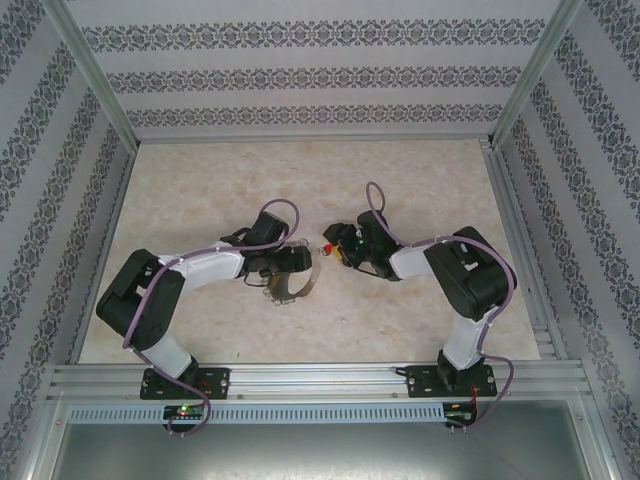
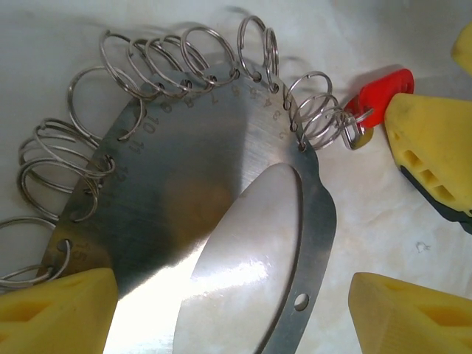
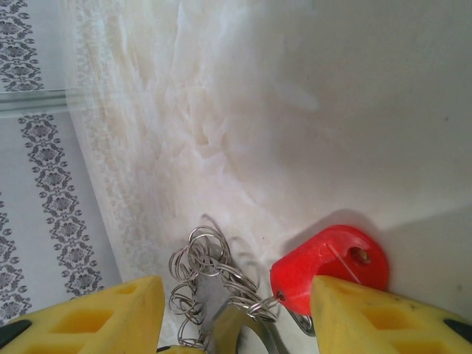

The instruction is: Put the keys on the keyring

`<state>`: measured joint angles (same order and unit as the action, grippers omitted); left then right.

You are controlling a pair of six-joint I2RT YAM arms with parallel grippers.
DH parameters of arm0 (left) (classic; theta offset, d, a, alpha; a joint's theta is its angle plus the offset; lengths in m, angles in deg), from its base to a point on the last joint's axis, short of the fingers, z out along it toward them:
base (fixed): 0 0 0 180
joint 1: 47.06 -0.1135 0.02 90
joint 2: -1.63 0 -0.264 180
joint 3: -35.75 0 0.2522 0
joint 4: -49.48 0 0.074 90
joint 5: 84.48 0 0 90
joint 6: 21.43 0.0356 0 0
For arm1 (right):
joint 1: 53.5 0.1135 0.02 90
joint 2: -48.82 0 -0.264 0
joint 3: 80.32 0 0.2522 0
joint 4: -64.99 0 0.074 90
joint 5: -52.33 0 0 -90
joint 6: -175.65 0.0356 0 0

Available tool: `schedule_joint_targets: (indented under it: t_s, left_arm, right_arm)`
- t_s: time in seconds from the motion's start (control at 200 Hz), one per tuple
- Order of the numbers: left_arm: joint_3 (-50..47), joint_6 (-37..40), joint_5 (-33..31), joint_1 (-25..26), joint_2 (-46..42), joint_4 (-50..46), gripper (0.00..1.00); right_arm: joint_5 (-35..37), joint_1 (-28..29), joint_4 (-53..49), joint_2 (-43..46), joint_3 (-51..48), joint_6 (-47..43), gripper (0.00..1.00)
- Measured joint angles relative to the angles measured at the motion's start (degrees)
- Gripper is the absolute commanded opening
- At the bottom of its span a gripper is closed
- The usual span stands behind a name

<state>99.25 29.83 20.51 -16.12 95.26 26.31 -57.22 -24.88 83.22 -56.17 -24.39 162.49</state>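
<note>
The keyring (image 2: 184,184) is a flat silvery loop lying on the table, fringed with many small wire rings (image 2: 214,55). My left gripper (image 2: 236,302) stands open astride it. Its left finger (image 2: 59,313) meets the loop's edge and a gap shows at its right finger (image 2: 413,313). The red-headed key (image 2: 380,88) lies at the fringe, and one small ring seems to pass through its hole. My right gripper (image 3: 236,313) is open, with its right finger (image 3: 383,317) against the key (image 3: 328,265). From above, the key (image 1: 327,244) sits between the left gripper (image 1: 290,280) and the right gripper (image 1: 338,250).
The marbled tabletop (image 1: 300,180) stretches away behind both grippers. Patterned walls (image 1: 60,150) and aluminium posts close it in on three sides, and a metal rail (image 1: 320,380) runs along the near edge by the arm bases.
</note>
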Motion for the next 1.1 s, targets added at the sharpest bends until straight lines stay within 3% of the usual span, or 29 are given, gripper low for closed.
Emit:
schedule_joint_targets:
  t_s: [0.739,0.884,0.954,1.099]
  left_arm:
    - [11.1,11.8,-3.2,-5.4,3.9,-8.8,0.83]
    - [13.6,14.0,-3.7,-5.6,2.7,-10.7,0.87]
    - [14.7,15.3,-4.4,-5.6,0.9,-11.7,0.97]
    - [16.0,17.2,-6.3,-6.0,-5.2,-13.4,1.00]
  right_arm:
    - [-1.3,0.7,-0.5,4.9,-1.3,-0.5,0.59]
    - [-1.3,1.3,-0.5,5.0,-2.6,-0.5,0.59]
    - [-1.3,1.3,-0.5,5.0,-3.0,-0.5,0.59]
    - [-1.3,1.2,-0.9,5.0,-3.7,-0.5,0.60]
